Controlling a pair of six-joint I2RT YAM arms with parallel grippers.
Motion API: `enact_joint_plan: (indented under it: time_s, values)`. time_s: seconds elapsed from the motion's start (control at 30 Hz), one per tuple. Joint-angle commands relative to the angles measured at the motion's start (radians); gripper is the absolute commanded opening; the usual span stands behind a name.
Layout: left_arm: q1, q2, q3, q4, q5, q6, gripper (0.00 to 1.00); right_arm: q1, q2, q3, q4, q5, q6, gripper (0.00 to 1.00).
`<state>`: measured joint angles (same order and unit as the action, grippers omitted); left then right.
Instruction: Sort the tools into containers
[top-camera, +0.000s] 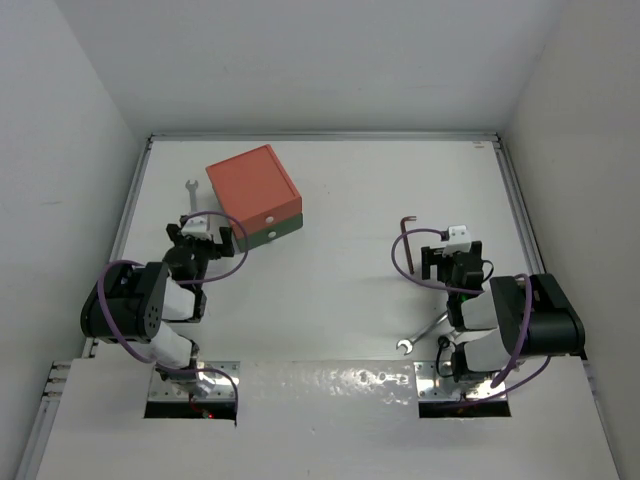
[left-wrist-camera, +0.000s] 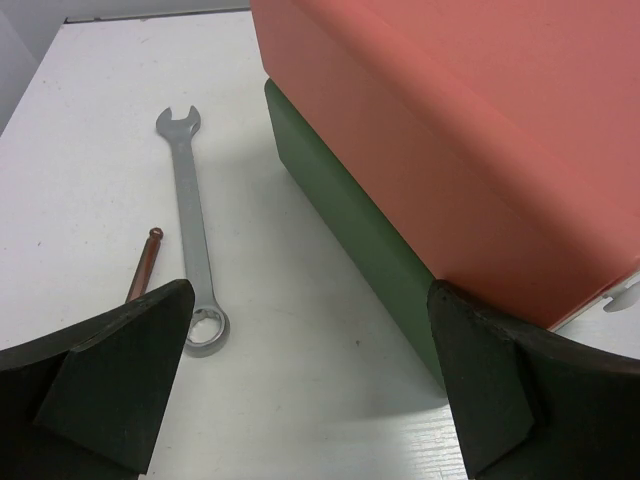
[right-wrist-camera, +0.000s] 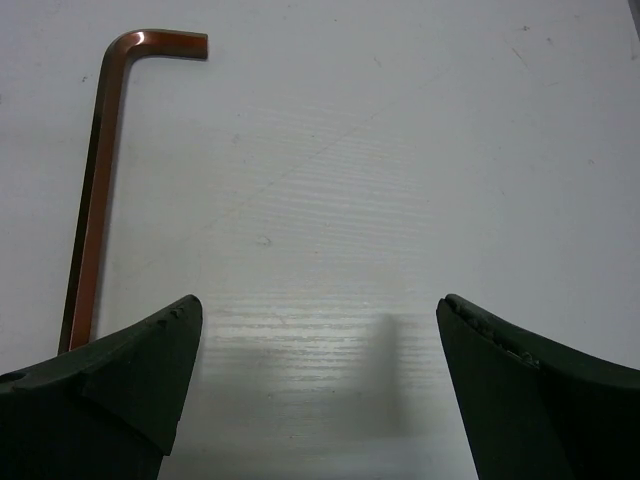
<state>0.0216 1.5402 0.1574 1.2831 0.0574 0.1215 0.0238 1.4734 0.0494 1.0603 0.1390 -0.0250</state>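
Left fingers (left-wrist-camera: 110, 370) and right fingers (right-wrist-camera: 120, 390) both spread wide, holding nothing. Box (top-camera: 255, 195) sits upper left in the top view, both drawers shut; one wrench (left-wrist-camera: 190, 220) lies just beside it, a second wrench (top-camera: 420, 335) lower right, hex key (right-wrist-camera: 95, 190) near the right fingers. Risk: tools lie flat on the bench (top-camera: 340, 290), so a shallow pinch may skid off or scrape, and tugging a knob (top-camera: 268, 217) may drag the whole box rather than open a drawer.

One wrench (top-camera: 191, 194) lies just left of the stacked drawers (top-camera: 253, 180); the hex key (top-camera: 406, 248) and second wrench (top-camera: 420, 335) lie farther right.
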Motion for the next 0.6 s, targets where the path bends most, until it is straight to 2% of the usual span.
enact_joint_plan:
  time_s: [0.0,0.07,0.17,0.2,0.27,0.3,0.37,0.4,0.5,0.57]
  values:
    - [0.009,-0.015,0.019,0.058,0.016,-0.013,1.0,0.001,0.001,0.021,0.038,0.011,0.017,0.99]
    - [0.009,-0.015,0.019,0.058,0.018,-0.014,1.0,0.001,-0.011,0.033,0.032,0.02,0.017,0.99]
    - [0.008,-0.025,0.004,0.09,0.004,-0.029,1.0,-0.001,-0.112,0.137,-0.205,0.043,0.019,0.99]
    - [0.009,-0.091,-0.004,0.049,-0.051,-0.046,1.0,0.001,-0.143,0.17,-0.341,0.045,0.045,0.99]
    - [0.011,-0.193,-0.006,-0.051,-0.102,-0.062,1.0,-0.005,-0.246,0.225,-0.425,-0.008,0.077,0.99]
    - [0.014,-0.304,-0.005,-0.17,-0.132,-0.059,1.0,-0.007,-0.278,0.242,-0.478,-0.047,0.074,0.99]
    - [0.026,-0.424,0.004,-0.305,-0.123,-0.013,1.0,-0.007,-0.353,0.306,-0.573,-0.116,0.085,0.99]
    - [0.031,-0.551,0.01,-0.444,-0.099,0.004,1.0,-0.007,-0.369,0.34,-0.621,-0.134,0.094,0.99]
    - [0.034,-0.779,0.059,-0.765,-0.023,0.059,1.0,-0.005,-0.369,0.545,-0.808,-0.222,0.074,0.99]
    - [0.035,-0.894,0.112,-0.989,0.013,0.081,1.0,0.013,-0.305,0.66,-0.985,-0.265,0.051,0.9]
